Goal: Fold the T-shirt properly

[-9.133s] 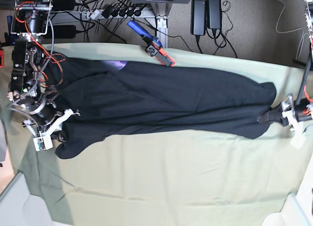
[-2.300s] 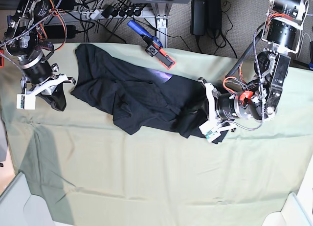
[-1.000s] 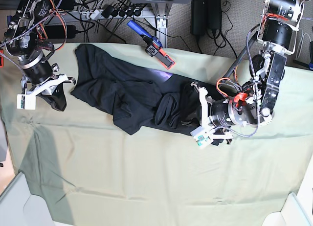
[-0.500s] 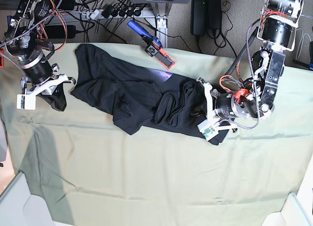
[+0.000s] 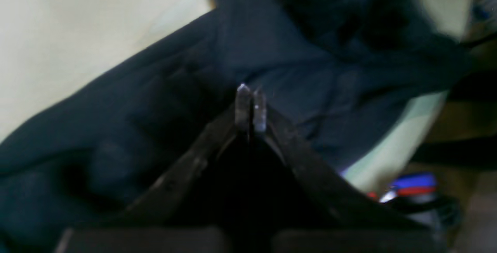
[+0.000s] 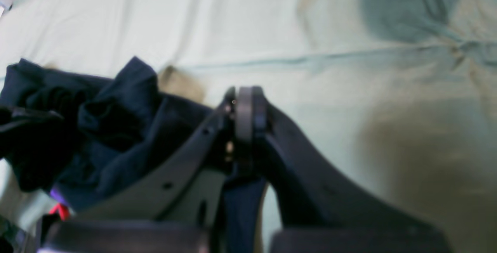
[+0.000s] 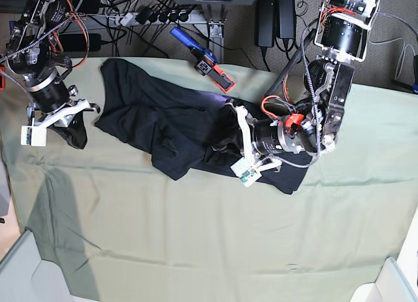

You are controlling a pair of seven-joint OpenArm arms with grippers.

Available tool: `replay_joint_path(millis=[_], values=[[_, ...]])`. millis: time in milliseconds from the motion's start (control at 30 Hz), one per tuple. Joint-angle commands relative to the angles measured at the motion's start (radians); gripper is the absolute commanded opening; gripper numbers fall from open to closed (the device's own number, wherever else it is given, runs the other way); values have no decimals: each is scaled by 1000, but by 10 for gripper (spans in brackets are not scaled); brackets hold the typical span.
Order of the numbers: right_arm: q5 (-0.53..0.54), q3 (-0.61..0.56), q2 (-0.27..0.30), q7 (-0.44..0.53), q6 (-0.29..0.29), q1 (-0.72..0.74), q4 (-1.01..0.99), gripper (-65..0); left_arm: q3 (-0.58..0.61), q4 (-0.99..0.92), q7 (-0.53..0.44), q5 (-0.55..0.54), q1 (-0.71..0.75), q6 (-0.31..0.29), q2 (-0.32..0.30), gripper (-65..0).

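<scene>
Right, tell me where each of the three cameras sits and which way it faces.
Base: overhead, looking down on the green table cloth and black T-shirt, both arms showing.
Left wrist: behind the left gripper, facing bunched T-shirt; its shut jaws show.
Right wrist: behind the right gripper, facing table cloth; its shut jaws are empty.
Shared: all three show the T-shirt; base and left wrist both catch the blue-and-red tool.

Base view: the T-shirt (image 7: 176,129) lies bunched across the rear middle of the table (image 7: 196,250). The left tool (image 7: 230,145) sits over its right part; the right tool (image 7: 77,133) stands at its left end. A power strip (image 7: 140,16) lies behind the table.
</scene>
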Motion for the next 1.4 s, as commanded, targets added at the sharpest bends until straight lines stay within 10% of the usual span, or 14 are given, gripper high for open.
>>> replay_joint_path(millis=[0, 367, 467, 533, 867, 1367], values=[[10, 42, 11, 32, 57, 12, 15, -650, -13, 14, -17, -7, -33, 16, -9, -650], [168, 248, 11, -78, 37, -39, -50, -632, -174, 18, 1, -97, -64, 23, -61, -650], [214, 186, 11, -77, 38, -67, -102, -305, -177, 18, 2, -95, -62, 23, -61, -650], [219, 132, 10, -77, 37, -82, -127, -205, -177, 18, 2, -95, -60, 23, -61, -650], [228, -31, -95, -77, 38, -87, -150, -207, -177, 18, 2, -88, -61, 23, -61, -575], [221, 78, -110, -77, 37, -87, -149, -207, -177, 18, -11, -66, -61, 24, -114, -575]])
